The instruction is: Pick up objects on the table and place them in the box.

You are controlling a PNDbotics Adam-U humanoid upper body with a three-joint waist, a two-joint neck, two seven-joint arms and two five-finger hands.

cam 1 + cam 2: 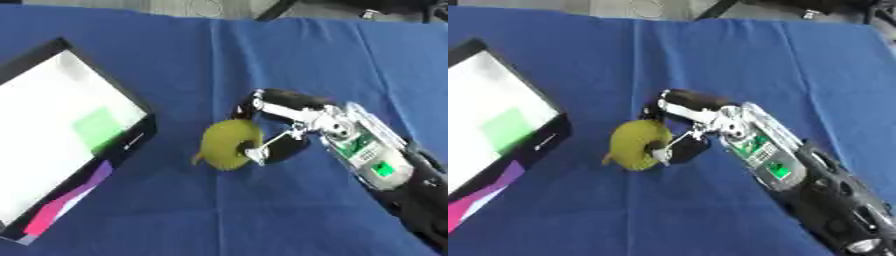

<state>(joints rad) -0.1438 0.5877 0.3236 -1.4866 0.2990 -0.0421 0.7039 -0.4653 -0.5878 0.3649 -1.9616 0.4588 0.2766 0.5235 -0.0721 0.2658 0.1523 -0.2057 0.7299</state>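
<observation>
Fingers of the right hand (284,127) curl around the yellow-green object (229,145) mid-table on the blue cloth (262,55). Best lifted straight up, then carried left over the box (131,145), clearing its black rim before release.

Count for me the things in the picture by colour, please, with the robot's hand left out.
Yellow-green: 1, the fruit, held by the right hand with its fingers curled on it.
Black and white: 1, the box.
Green: 1, a patch inside the box.
Blue: 1, the cloth.
Total: 4
</observation>
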